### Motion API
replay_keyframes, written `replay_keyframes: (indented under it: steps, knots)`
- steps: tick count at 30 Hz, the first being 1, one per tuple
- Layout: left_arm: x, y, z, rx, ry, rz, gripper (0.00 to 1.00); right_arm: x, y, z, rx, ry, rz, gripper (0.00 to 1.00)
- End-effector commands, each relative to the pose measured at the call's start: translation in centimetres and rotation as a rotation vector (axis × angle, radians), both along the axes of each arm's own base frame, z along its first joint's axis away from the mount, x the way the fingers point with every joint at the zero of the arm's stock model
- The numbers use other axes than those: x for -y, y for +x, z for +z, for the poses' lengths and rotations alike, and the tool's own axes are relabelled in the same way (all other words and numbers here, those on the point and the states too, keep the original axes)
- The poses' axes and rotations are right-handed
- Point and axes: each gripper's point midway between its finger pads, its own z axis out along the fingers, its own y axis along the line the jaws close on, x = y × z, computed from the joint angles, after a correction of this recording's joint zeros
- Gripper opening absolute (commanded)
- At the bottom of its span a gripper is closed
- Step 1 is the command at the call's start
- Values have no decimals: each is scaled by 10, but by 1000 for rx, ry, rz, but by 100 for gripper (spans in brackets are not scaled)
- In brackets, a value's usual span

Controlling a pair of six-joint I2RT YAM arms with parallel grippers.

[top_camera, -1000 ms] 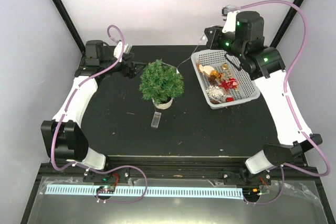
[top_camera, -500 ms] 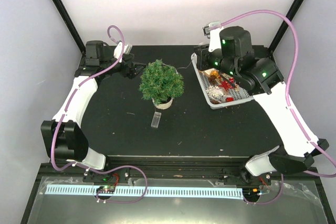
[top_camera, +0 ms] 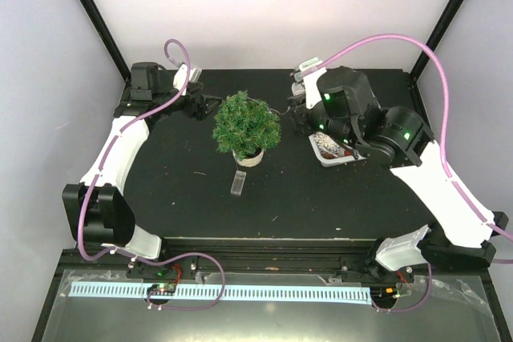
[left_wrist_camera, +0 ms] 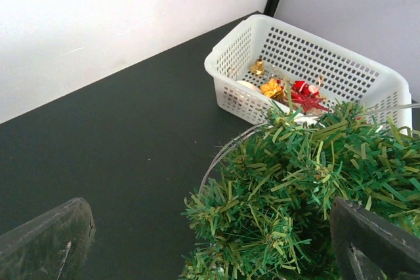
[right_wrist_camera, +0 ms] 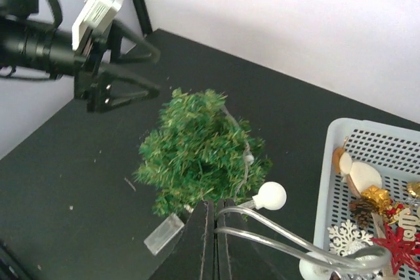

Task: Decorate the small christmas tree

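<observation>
The small christmas tree (top_camera: pixel 247 126) stands upright at the table's middle, bushy and dark green on a beige base. In the left wrist view the tree (left_wrist_camera: pixel 302 195) sits between the wide-apart fingers of my open left gripper (left_wrist_camera: pixel 210 218), which touches nothing. That left gripper (top_camera: pixel 210 105) hovers just left of the tree. My right gripper (right_wrist_camera: pixel 215 224) is shut on a clear light string (right_wrist_camera: pixel 295 224) with white bulbs (right_wrist_camera: pixel 271 196). The string's wire (right_wrist_camera: pixel 246 152) runs up over the tree (right_wrist_camera: pixel 197 152). From above, the right gripper (top_camera: pixel 298 120) is just right of the tree.
A white basket (right_wrist_camera: pixel 341 139) holds a red star (right_wrist_camera: pixel 397 240), a white snowflake (right_wrist_camera: pixel 346 235) and gold ornaments (right_wrist_camera: pixel 375 198). My right arm mostly covers the basket (top_camera: pixel 330 154) from above. A small clear box (top_camera: pixel 238 183) lies in front of the tree.
My right arm has moved toward the front and slightly left, from the basket's back left corner to beside the tree, its gripper staying shut. The left arm and the tree have not moved.
</observation>
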Motion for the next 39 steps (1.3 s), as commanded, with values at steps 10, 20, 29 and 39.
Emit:
replay_keyframes:
  steps: [10,20,29,39]
  knots:
    - [-10,-2,24,59,34,52,98,-54,-46,-19,31,-236,166,1]
    - [-12,-6,24,49,36,68,98,-102,-49,-28,39,-264,279,1]
    - [-5,-22,36,89,14,22,98,-148,-30,-40,37,-256,280,1]
    - [5,-44,38,96,-40,-59,98,-161,7,-55,23,-255,168,2]
